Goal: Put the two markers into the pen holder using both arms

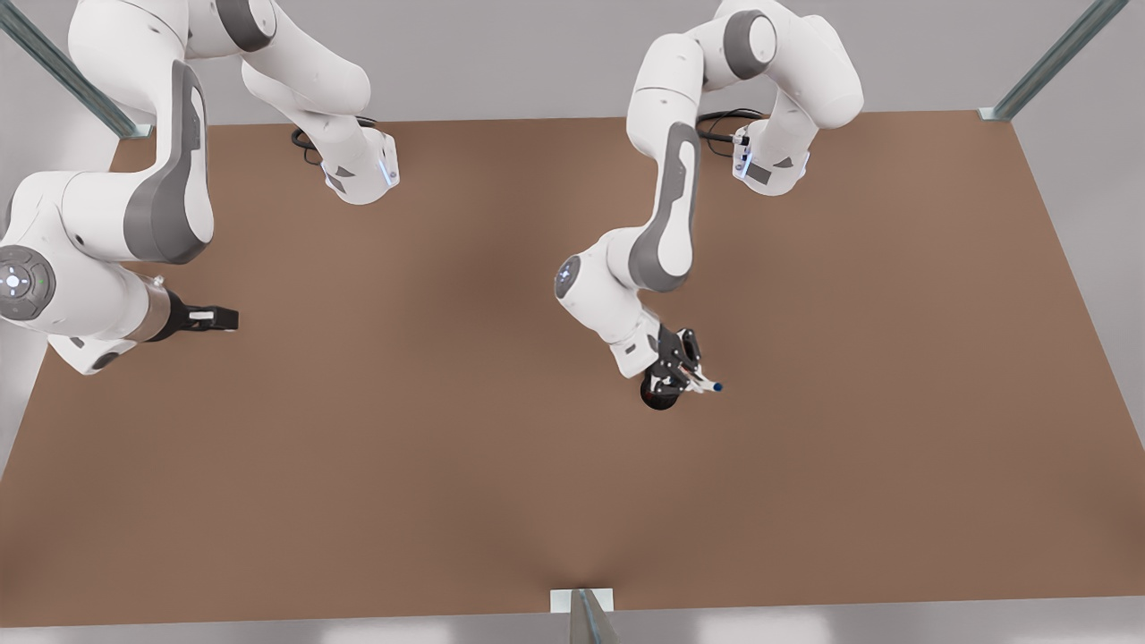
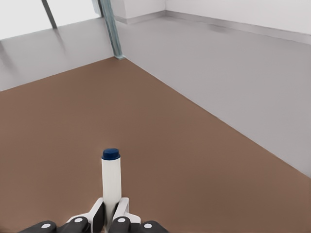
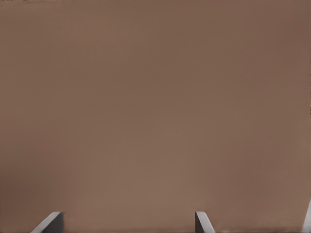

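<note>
Overhead, a brown table fills the front view, with two white Franka arms reaching over it. Near the middle, toward the front view's right, the left gripper is closed on the blue-capped marker. The marker's white barrel sticks out from between the fingers, its dark blue end pointing toward the front view's right. From the left wrist camera, the barrel rises from between the two fingertips, with the blue end farthest from the gripper. Directly beneath the gripper, touching it in the picture, sits the black pen holder, mostly hidden by the fingers. At the front view's left edge, the right gripper waits above the table, well apart from the holder. Its two fingertips stand spread wide, holding nothing, over bare brown surface.
</note>
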Robot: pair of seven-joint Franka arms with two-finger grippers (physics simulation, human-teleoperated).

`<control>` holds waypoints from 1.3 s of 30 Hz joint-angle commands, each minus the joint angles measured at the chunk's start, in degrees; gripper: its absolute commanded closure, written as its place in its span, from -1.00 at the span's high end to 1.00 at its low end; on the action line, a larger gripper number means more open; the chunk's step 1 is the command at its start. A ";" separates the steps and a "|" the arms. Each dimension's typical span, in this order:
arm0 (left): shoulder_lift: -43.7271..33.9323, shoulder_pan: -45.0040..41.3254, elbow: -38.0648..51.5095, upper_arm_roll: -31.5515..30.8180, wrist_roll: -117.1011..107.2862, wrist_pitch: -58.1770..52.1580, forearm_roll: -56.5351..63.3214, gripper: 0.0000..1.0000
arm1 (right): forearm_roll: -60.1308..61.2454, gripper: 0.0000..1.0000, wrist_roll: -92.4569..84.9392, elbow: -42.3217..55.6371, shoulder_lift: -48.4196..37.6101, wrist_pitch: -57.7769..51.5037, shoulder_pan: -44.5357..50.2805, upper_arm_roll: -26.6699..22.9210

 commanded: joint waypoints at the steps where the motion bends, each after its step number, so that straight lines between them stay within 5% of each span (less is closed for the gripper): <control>1: 0.76 -0.18 -0.01 0.01 -26.24 4.19 -0.01 -0.49 | -0.26 1.00 13.94 0.03 -0.07 -0.18 -0.37 0.02; 31: 3.75 -7.30 -7.84 0.89 -26.24 -0.03 0.43 -0.49 | -1.75 1.00 12.53 1.43 2.04 -0.70 -0.90 -0.68; 33: 3.75 -7.57 -7.92 0.89 -26.24 -0.38 0.43 0.74 | -2.37 1.00 12.53 1.52 2.75 -0.53 -0.90 -0.77; 35: 3.66 -7.65 -7.92 0.80 -26.24 -0.38 0.35 0.76 | -2.37 1.00 12.44 1.52 2.92 -0.44 -0.99 -0.77; 36: 3.75 -7.65 -7.92 0.80 -26.24 -0.47 0.35 1.00 | -2.72 1.00 12.44 1.52 2.92 -0.44 -0.99 -0.77; 39: -3.09 -7.39 -7.66 2.74 -13.70 -5.81 -2.20 1.00 | -3.16 1.00 12.27 1.52 3.27 -0.35 -0.99 -1.12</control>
